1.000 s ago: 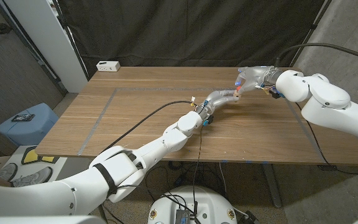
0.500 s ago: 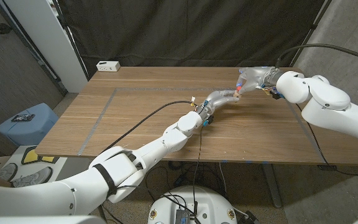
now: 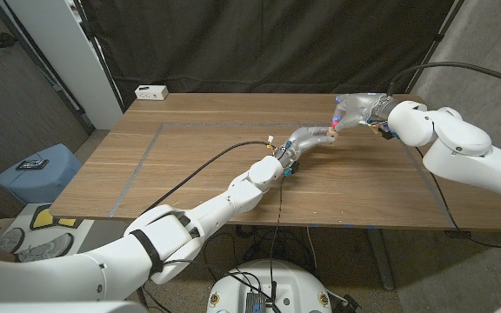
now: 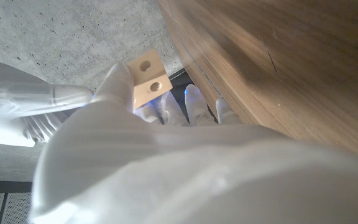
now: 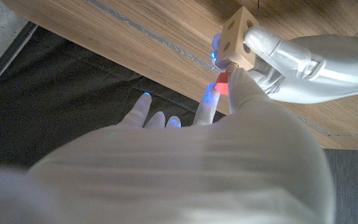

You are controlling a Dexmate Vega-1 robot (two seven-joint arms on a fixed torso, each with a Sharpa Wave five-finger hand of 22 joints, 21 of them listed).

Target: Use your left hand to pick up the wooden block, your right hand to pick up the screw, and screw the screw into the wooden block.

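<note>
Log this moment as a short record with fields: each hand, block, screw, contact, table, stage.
left hand: holds the wooden block up off the table
right hand: pinches the screw, other fingers spread
wooden block: pale cube with round holes in its faces
screw: red-headed, its tip at the block's face
contact: hands meet over the table's far right part
table: wooden, tape lines, a cable lying across
white box: far left corner
stage: both things held; how deep the screw sits cannot be told

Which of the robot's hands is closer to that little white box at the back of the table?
Left. The left hand sits mid-table holding the wooden block; the right hand is farther from the white box.
</note>
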